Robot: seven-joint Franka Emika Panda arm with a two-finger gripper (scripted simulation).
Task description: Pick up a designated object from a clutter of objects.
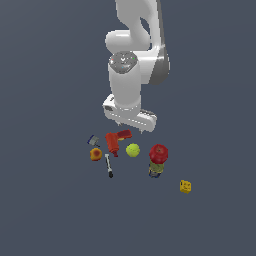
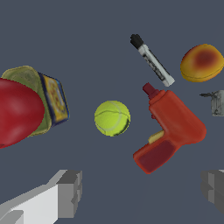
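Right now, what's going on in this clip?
A simulated Panda arm hangs above a scatter of small items on the floor, its gripper open and holding nothing. The red toy drill it is meant to pick lies untouched below the fingers. Around the drill are a yellow-green ball, a black-tipped marker, an orange fruit-like lump and a small grey piece. A red-topped object and a yellow block sit further toward the exterior view's right.

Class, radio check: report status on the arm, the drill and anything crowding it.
Gripper open, empty, above the clutter. Red drill lying flat, untouched. Tennis ball and marker close beside it, not touching.
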